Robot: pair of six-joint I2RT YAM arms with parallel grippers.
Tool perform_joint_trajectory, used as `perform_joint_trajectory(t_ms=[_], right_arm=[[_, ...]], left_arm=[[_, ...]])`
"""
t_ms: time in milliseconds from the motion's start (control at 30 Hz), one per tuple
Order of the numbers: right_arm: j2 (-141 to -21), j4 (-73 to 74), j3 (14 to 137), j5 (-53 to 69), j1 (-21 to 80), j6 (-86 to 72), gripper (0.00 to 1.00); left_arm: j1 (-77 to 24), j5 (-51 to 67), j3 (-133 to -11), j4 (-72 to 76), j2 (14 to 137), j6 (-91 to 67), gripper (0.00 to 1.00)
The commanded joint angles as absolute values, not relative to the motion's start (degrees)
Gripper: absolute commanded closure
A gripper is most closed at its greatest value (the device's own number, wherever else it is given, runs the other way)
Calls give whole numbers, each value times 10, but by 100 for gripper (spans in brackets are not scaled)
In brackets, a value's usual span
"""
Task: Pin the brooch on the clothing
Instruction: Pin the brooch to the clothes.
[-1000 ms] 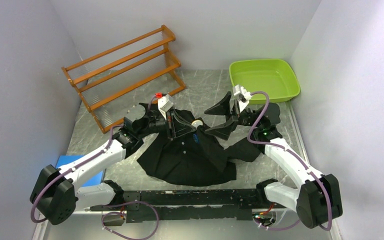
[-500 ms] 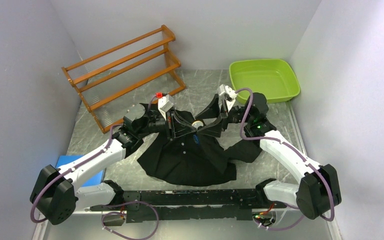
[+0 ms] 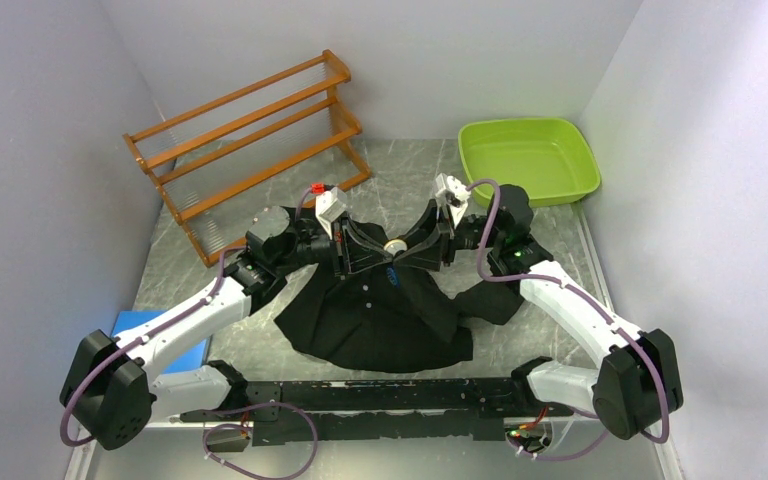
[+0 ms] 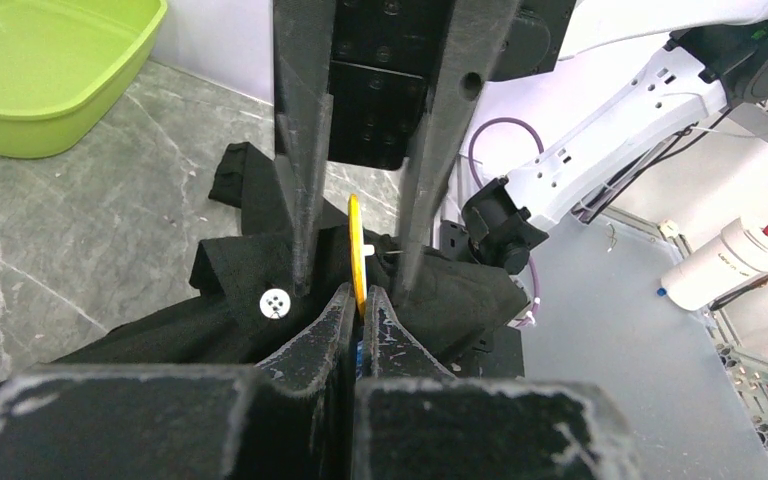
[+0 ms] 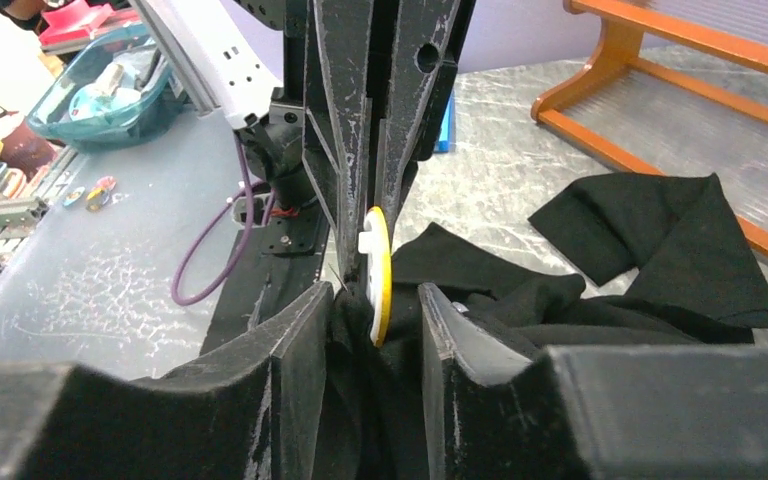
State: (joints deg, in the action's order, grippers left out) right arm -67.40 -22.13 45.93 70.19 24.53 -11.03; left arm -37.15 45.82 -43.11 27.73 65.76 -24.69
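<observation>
The brooch (image 3: 396, 246), a thin yellow disc with a white back, stands on edge over the collar area of the black clothing (image 3: 380, 320). My left gripper (image 4: 361, 300) is shut on the disc's lower rim (image 4: 357, 250), beside a pale button (image 4: 275, 303). From the opposite side my right gripper (image 5: 375, 292) straddles the brooch (image 5: 380, 275) and a raised fold of clothing (image 5: 520, 300). Its left finger presses the fabric. Its right finger stands a little off the disc, so the jaws are still apart. In the top view the two grippers meet tip to tip, the right gripper (image 3: 412, 246) coming in from the right.
A wooden rack (image 3: 250, 140) stands at the back left and a green basin (image 3: 528, 160) at the back right. A blue flat object (image 3: 145, 330) lies by the left arm's base. A black sleeve (image 5: 660, 230) spreads toward the rack.
My right gripper moved slightly left at the brooch and narrowed its jaws around it. The left gripper stayed still, shut on the brooch.
</observation>
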Motion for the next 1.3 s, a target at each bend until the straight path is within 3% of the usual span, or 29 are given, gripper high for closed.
perform_joint_trajectory(t_ms=[0,33,100,167,400,667,767,1000,1267], right_arm=[[-669,-245,489,720,242,-107,49],[-665,-247,486,718,241,-109,37],[-655,-259,480,714,236,-115,28],[-649,-262,478,715,231,-119,28],[-655,-252,486,727,229,-120,58],[-669,-205,503,720,230,-93,67],[-679,-183,513,707,236,-85,75],[-696,-134,531,684,246,-53,81],[-699,-34,560,557,275,-5,94]], left_arm=[[-372,475,-461,286,649,-239,97],[-372,473,-461,284,648,-238,97],[-372,472,-459,283,646,-237,97],[-372,472,-459,283,646,-237,97],[-372,475,-463,286,651,-241,97],[-372,474,-467,282,650,-242,97],[-373,474,-468,280,650,-241,97],[-373,473,-475,274,651,-240,97],[-375,469,-482,269,648,-240,97]])
